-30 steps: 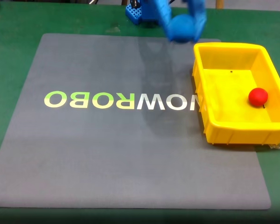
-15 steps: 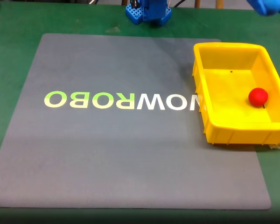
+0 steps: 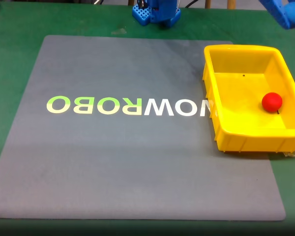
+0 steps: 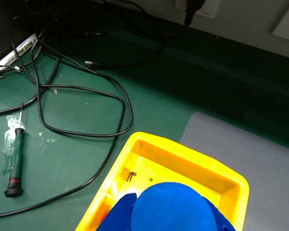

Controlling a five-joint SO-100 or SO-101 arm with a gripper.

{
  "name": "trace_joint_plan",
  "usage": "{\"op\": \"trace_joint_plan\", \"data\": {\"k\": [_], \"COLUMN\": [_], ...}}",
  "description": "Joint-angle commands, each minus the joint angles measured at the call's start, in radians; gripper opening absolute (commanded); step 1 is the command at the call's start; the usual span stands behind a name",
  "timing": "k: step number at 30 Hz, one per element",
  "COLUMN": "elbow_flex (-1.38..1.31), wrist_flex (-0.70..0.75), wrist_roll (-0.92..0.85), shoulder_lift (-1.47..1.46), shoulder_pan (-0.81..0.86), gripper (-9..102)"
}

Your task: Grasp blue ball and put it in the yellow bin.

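Blue filled the bottom of the wrist view, where the blue ball [image 4: 171,208] sat held between the jaws of the gripper [image 4: 168,211], hanging above the yellow bin [image 4: 192,161]. In the fixed view the bin [image 3: 214,125] stood at 3 o'clock on the grey mat [image 3: 113,157], which lay on the green worktop [image 3: 14,29], with 1 red ball [image 3: 272,101] resting inside it toward its right wall. A part of the blue arm [image 3: 285,12] showed at 1 o'clock, beyond the bin's far rim. In the wrist view black cables [image 4: 77,91] looped at 10 o'clock, and a screwdriver [image 4: 15,161] lay at 9 o'clock.
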Motion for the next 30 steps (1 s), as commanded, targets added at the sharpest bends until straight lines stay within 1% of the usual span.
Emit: {"op": "trace_joint_plan", "data": {"k": [1,4,8,17,23,26,30], "elbow_flex": [-0.015,-0.012,-0.011,-0.011,0.002,0.074,0.267], "wrist_flex": [-0.031,-0.032,-0.04,-0.043,-0.006,-0.006,-0.006], "wrist_roll": [-0.003,0.003,0.006,0.023,0.026,0.02,-0.02], "shoulder_lift": [0.006,0.003,0.005,0.031,0.091,0.173,0.374], "shoulder_pan": [0.02,0.034,0.052,0.071,0.075,0.089,0.123], "gripper": [19,32,39,43,44,43,41]}}
